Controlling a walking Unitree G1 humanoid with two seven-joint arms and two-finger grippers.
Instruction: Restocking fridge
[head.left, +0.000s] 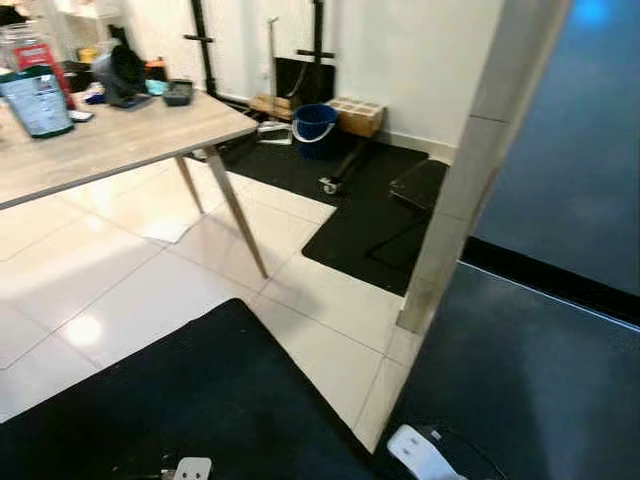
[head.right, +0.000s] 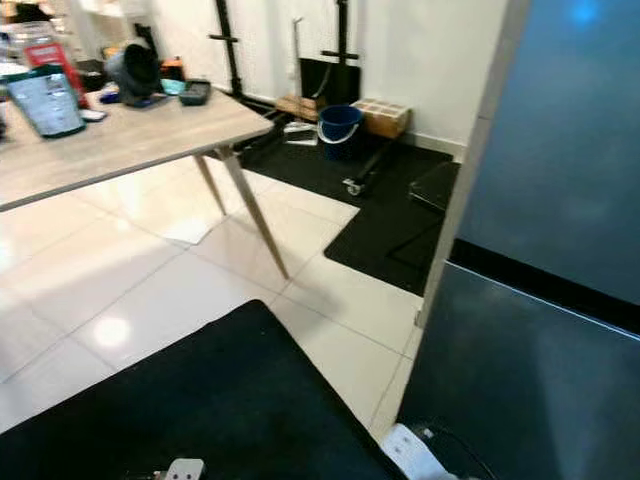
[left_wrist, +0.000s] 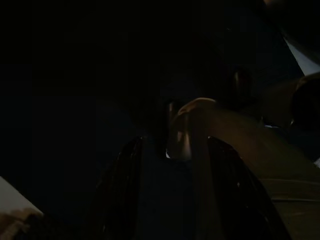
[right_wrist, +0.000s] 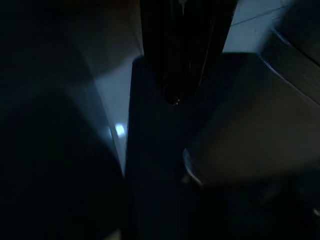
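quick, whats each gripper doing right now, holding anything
left gripper: hangs idle in the dark, cannot tell open or shut.
right gripper: hangs idle in the shade, cannot tell open or shut.

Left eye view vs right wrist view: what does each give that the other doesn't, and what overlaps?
Left eye view: wooden table carrying a green-labelled container, blue bucket by the far wall, black floor mat, dark fridge on the right. Right wrist view: very dark, with the right gripper up close, arm hanging idle. Both: pale floor tile beside dark surfaces.
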